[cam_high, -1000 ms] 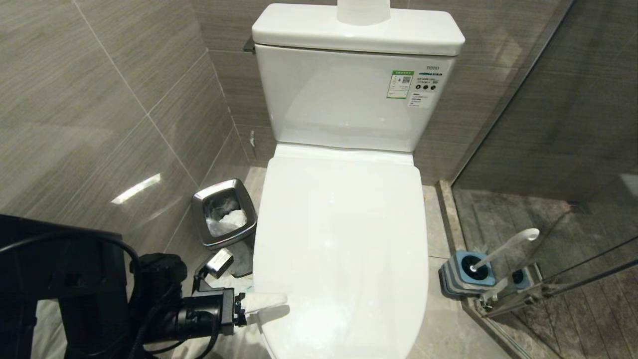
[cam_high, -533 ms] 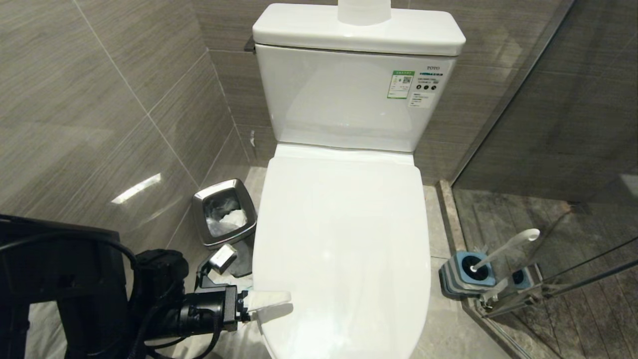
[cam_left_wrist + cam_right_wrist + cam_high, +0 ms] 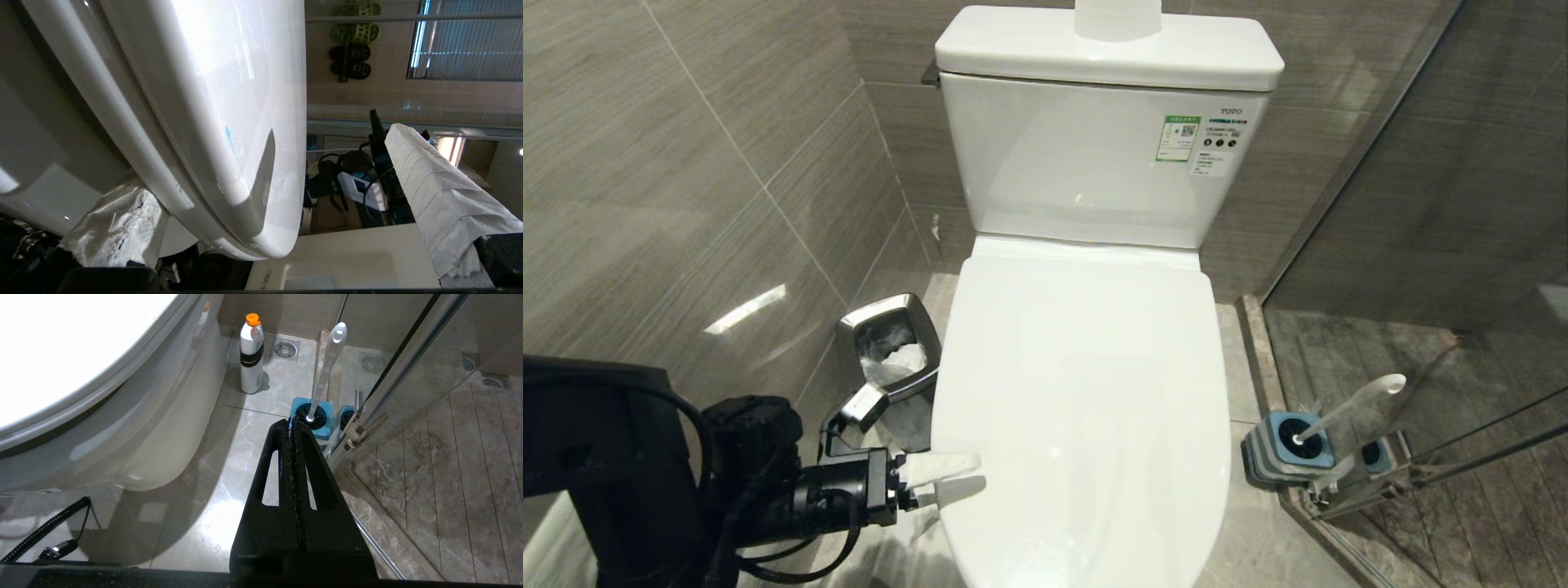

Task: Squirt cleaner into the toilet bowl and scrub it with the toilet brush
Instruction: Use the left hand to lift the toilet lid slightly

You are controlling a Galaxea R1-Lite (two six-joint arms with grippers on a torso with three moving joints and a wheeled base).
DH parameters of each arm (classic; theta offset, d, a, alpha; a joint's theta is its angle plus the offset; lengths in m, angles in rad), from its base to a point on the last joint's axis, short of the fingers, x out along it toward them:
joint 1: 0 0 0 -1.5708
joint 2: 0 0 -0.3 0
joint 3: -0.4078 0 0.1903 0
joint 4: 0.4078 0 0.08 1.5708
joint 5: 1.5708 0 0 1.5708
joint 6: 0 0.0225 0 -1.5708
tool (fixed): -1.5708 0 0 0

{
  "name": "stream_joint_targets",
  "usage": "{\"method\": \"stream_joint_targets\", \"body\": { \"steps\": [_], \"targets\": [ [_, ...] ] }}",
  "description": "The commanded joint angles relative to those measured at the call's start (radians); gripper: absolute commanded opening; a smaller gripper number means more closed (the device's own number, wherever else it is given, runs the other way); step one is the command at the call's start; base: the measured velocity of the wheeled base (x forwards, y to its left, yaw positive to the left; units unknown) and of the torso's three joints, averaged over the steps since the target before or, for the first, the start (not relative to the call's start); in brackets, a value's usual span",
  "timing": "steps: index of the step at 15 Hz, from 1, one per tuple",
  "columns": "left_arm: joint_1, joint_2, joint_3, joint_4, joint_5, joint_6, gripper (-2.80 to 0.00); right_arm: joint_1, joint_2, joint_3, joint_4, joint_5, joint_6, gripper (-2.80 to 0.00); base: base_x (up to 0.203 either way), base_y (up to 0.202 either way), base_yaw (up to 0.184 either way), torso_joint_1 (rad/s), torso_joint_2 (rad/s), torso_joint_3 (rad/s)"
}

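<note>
The toilet bowl (image 3: pixel 1086 392) is a glossy white toilet with its lid down, so the basin is hidden. My left gripper (image 3: pixel 947 475) is open at the lid's front left edge. In the left wrist view one white-wrapped finger (image 3: pixel 441 196) stands above the lid (image 3: pixel 229 102) and the other (image 3: pixel 114 220) sits under the rim. The toilet brush (image 3: pixel 1347 406) leans in its blue-and-grey holder (image 3: pixel 1286 445) on the floor at the right. My right gripper (image 3: pixel 291 424) is shut and empty, low beside the bowl, pointing at the holder (image 3: pixel 312 416). The cleaner (image 3: pixel 251 355) stands beyond it by the toilet's base.
A small steel bin (image 3: pixel 890 351) with paper in it stands left of the toilet, just behind my left arm. A white paper roll (image 3: pixel 1117 18) sits on the tank. A glass shower partition (image 3: pixel 1421 245) closes off the right side. The tiled wall is close on the left.
My left gripper has drawn back a little toward the picture's left and risen slightly. The lid's outline looks a touch wider at the front. The right arm has not moved.
</note>
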Motion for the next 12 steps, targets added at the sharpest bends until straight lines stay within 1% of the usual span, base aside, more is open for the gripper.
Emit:
{"method": "stream_joint_targets", "body": {
  "steps": [1,4,6,9,10,12],
  "targets": [
    [0.010,-0.046,0.000,-0.008,-0.005,-0.033,0.00,0.000,0.000,0.002,0.000,0.000,-0.001,-2.80,0.000,0.000,0.000,0.000,0.00,0.000],
    [0.002,-0.073,0.000,-0.008,-0.005,-0.094,0.00,0.000,0.000,0.002,0.000,0.000,-0.001,-2.80,0.000,0.000,0.000,0.000,0.00,0.000],
    [-0.016,-0.074,0.002,-0.008,-0.005,-0.100,0.00,0.000,0.000,0.002,0.000,0.000,-0.001,-2.80,0.000,0.000,0.000,-0.001,-0.02,0.001],
    [-0.024,-0.094,0.003,-0.008,-0.005,-0.104,0.00,0.000,0.000,0.001,0.000,0.000,-0.001,-2.80,0.000,0.000,0.000,0.000,0.00,0.000],
    [-0.027,-0.102,0.002,-0.008,-0.005,-0.119,0.00,0.000,0.000,0.002,0.000,0.000,-0.001,-2.80,0.000,0.000,0.000,0.007,-0.04,0.002],
    [-0.034,-0.128,-0.002,-0.008,-0.005,-0.187,0.00,0.000,0.000,0.002,0.000,0.000,-0.001,-2.80,0.000,0.000,0.000,0.000,0.00,0.000]
  ]
}}
